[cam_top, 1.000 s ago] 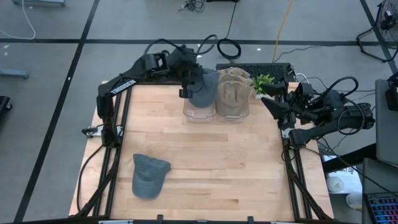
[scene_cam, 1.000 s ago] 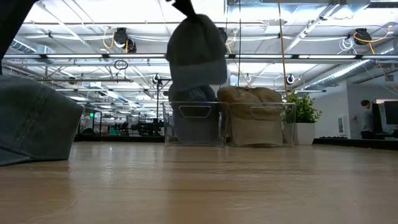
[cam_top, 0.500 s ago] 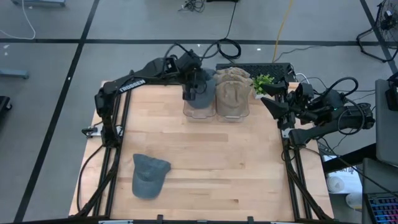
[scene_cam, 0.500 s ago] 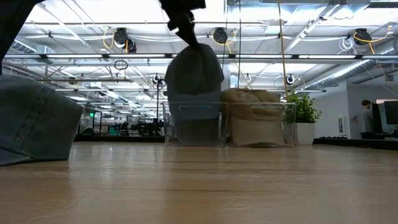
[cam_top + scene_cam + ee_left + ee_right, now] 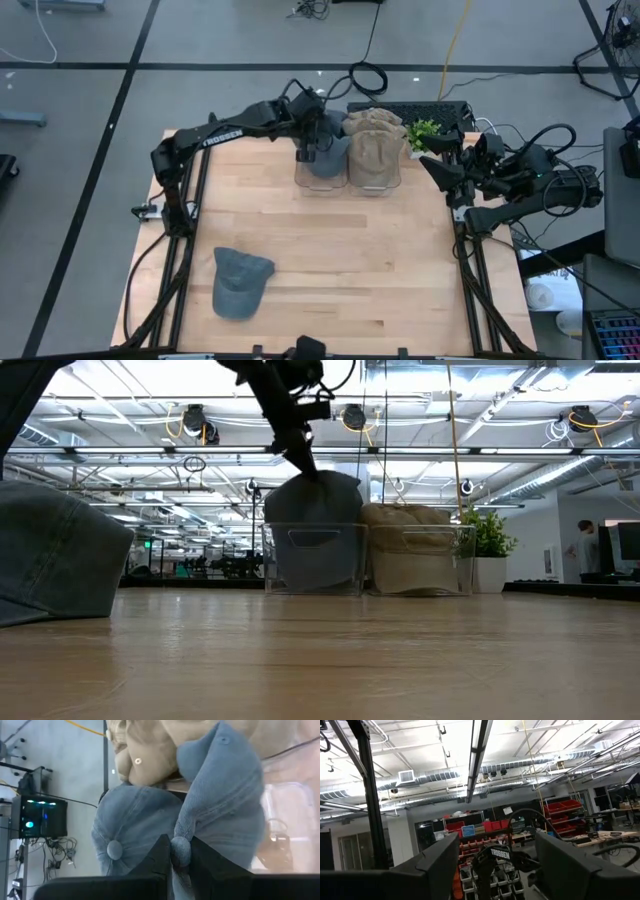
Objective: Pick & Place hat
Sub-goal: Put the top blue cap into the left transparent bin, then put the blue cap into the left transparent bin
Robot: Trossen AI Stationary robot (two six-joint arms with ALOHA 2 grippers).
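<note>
My left gripper [image 5: 312, 138] is shut on a blue-grey denim hat [image 5: 315, 510] over the left of two clear bins [image 5: 320, 178] at the table's far edge. The hat's lower part is inside that bin, above another blue hat [image 5: 120, 835] that lies there. The right bin [image 5: 415, 565] is filled with tan hats [image 5: 373, 150]. One more blue-grey hat [image 5: 240, 282] lies flat on the table near the front left. My right gripper [image 5: 437, 158] stands open at the table's right edge, raised and holding nothing. My left gripper pinches the top of the hat's crown [image 5: 180, 846] between its two fingers [image 5: 159, 856]. The fingers slant down from the table's left. The hat hangs below them with its crown button [image 5: 222, 740] up at the fingertips, its lower part sunk in the left bin.
A small green plant [image 5: 423, 131] sits to the right of the bins, and a black keyboard [image 5: 405, 108] behind them. Cables lie on the floor beyond the far edge. The wooden tabletop [image 5: 350, 260] between the bins and the lying hat is bare.
My left gripper has gone down and a little to the right, still shut on the hat. The hat, which hung clear above the left bin, has come down and now has its lower part inside that bin.
</note>
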